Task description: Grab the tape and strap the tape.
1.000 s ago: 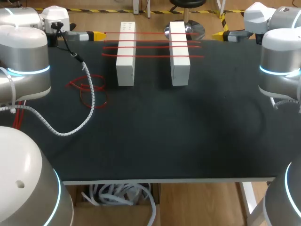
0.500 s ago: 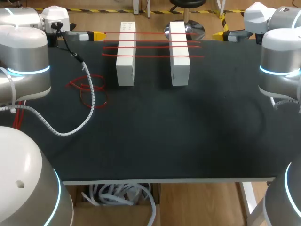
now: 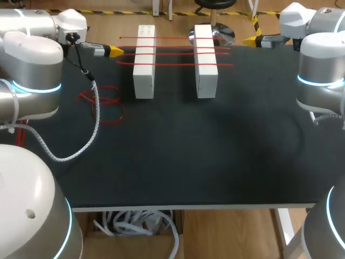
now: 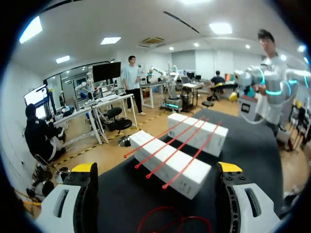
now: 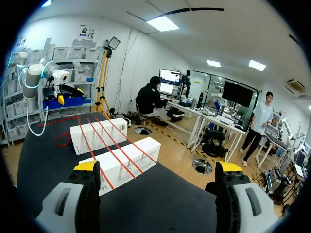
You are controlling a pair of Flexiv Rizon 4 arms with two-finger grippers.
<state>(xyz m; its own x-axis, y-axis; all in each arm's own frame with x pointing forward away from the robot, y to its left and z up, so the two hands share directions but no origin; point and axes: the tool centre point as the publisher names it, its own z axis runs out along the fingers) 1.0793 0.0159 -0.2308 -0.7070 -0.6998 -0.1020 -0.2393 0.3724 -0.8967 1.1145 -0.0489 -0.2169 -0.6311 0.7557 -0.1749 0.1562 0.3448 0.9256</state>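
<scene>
A matte black table (image 3: 215, 162) fills the head view, and toward its far edge two long white rectangular blocks (image 3: 144, 65) lie side by side with a gap between them. Four thin red tape strips (image 3: 175, 54) run straight across the tops of both blocks, roughly parallel, bridging the gap. On the table near the left-hand block, a loose tangle of thin red tape (image 3: 105, 105) lies flat in a few untidy loops, untouched by either arm. The left gripper (image 3: 115, 51) sits at the far left of the table, its yellow tips pointing toward the strips' ends and just short of them. In the left wrist view its fingers (image 4: 85, 170) stand wide apart with nothing held; the blocks are ahead of them and the loose tangle below. A white spiral-wrapped cable (image 3: 91, 135) hangs from the left arm and curves over the table beside the tangle. The right gripper (image 3: 250, 40) sits at the far right edge, well apart from the blocks, its fingers (image 5: 227, 170) likewise spread and holding nothing.
</scene>
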